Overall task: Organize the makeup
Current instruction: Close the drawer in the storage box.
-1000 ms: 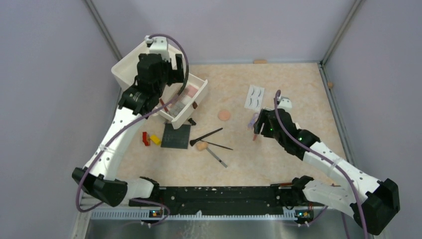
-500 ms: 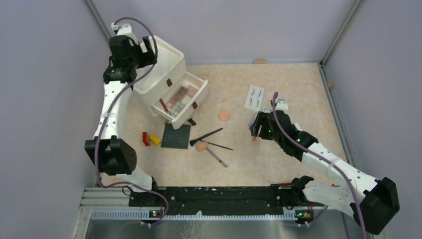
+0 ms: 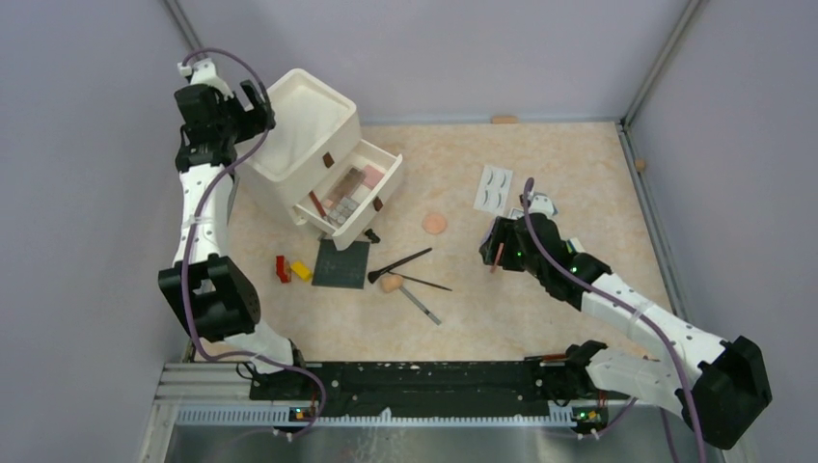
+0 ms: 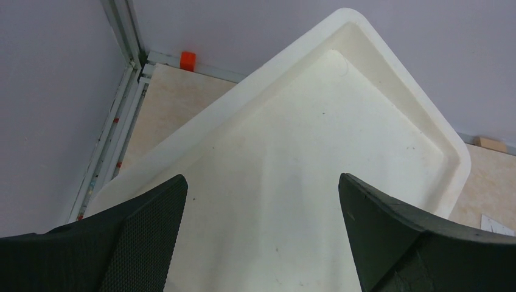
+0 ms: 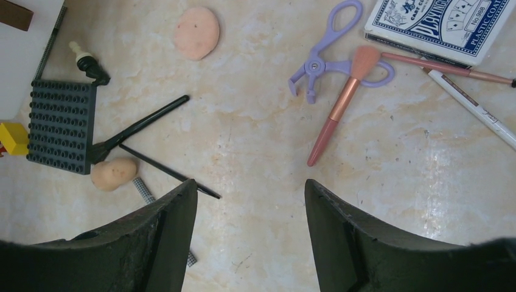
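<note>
The left gripper (image 4: 261,179) has its fingers (image 4: 152,219) spread wide with nothing between them, pointing nearly level over the flat top of a white drawer box (image 4: 316,134). Behind them the left arm stands tall at the far left corner, its wrist bent over the box's back edge. The right gripper (image 5: 249,185) also has its fingers (image 5: 164,231) apart and empty, hanging above the table (image 5: 255,121). Its arm reaches forward low from the near right, elbow bent.

There is one box with one drawer (image 3: 386,183) pulled out. The drawer holds a pink compact (image 3: 374,176) and a brown palette (image 3: 349,183), plus other bits too small to tell. On the table lie one round peach puff (image 5: 196,33), one peach sponge (image 5: 114,173), one black brush (image 5: 143,128), one thin dark pencil (image 5: 167,172), one grey patterned stick (image 5: 144,190) and one white eyelash card (image 3: 496,188). There are also one dark studded plate (image 5: 61,125), one red brick (image 3: 282,268) and one yellow brick (image 5: 13,137).

The right wrist view adds a purple eyelash curler (image 5: 316,64) with a rose-handled brush (image 5: 341,106) lying across one of its loops. It also shows two more pencils, one pink (image 5: 450,64) and one white (image 5: 474,109), beside a blue card box (image 5: 447,24), and a small black bottle (image 5: 88,61) at the plate's corner. From above, the right arm covers most of these. Only the top view shows the drawer's inside and the whole eyelash card. The left wrist view shows the box top, an orange block (image 4: 187,59) in the corner, a tan block and a bit of the eyelash card.
</note>
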Controlling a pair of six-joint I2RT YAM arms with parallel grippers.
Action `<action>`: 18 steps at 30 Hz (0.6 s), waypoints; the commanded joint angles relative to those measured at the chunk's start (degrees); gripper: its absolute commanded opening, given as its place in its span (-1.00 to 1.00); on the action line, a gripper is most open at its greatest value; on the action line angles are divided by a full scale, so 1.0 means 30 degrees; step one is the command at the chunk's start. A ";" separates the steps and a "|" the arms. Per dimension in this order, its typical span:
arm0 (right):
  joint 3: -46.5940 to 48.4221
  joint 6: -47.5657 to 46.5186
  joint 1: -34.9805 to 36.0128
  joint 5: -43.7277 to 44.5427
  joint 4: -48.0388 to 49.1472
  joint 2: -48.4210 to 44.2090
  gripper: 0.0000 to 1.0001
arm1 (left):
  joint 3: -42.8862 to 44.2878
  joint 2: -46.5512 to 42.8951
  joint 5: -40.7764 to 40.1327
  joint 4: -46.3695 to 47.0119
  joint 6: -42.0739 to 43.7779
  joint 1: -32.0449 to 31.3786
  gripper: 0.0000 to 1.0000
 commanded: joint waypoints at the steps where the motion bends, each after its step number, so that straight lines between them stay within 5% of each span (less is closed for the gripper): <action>1: -0.0062 0.0090 0.0001 -0.0246 0.0683 0.0069 0.29 | -0.1005 -0.0354 0.0749 0.2319 -0.0088 0.0427 0.98; 18: -0.0460 0.0218 0.0002 -0.0924 0.1324 0.0770 0.29 | -0.5910 -0.5406 -0.2787 0.4005 -0.1218 0.0077 0.92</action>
